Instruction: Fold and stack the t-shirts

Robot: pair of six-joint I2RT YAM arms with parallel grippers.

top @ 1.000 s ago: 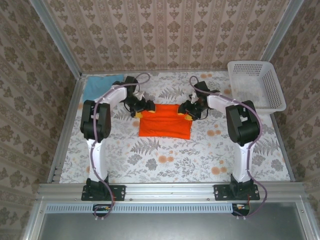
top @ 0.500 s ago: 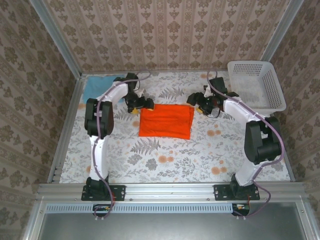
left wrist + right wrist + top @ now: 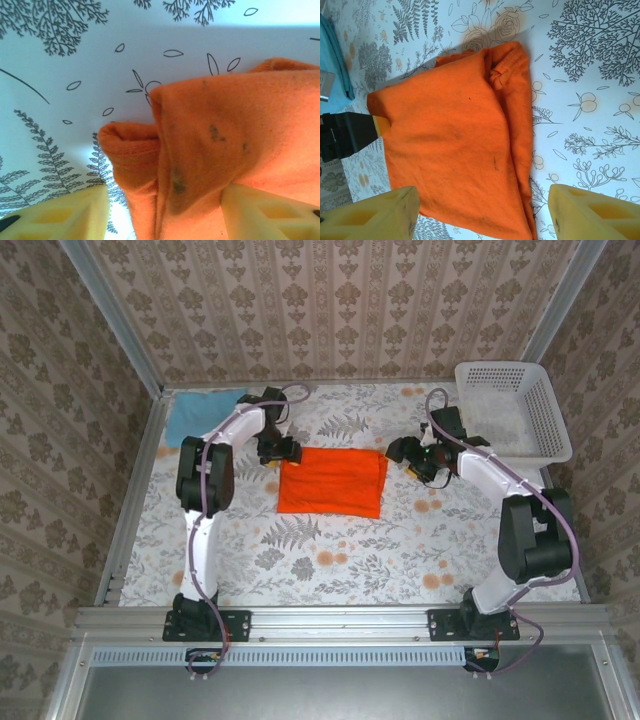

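The blue shirt (image 3: 204,413) lies folded in the far left corner of the tabletop (image 3: 340,560), well apart from the rest. Next to the right, the left fingers (image 3: 279,452) stand at the far left corner of the orange shirt (image 3: 333,483). They are open, with the cloth corner between them, and I judge that they do not pinch it. The orange shirt lies in the middle as a folded, rectangular packet. The right fingers (image 3: 408,452) hover just beside its far right corner. They are partly open and hold nothing. The basket (image 3: 548,412) is at the far right.

I judge that the step is to finish the orange fold before stacking. To do it well, the left fingers should close on all layers of the corner, not on the top one alone. The right fingers should take the opposite corner at the same height. Both should then move together, so the packet does not skew or open.

From above, the fold looks tidy. The left wrist view shows more: the corner is bunched, a rolled hem sticks out to the side, and there are small dark specks on the cloth. The right wrist view shows the whole packet, with thick bunched layers along its right edge.
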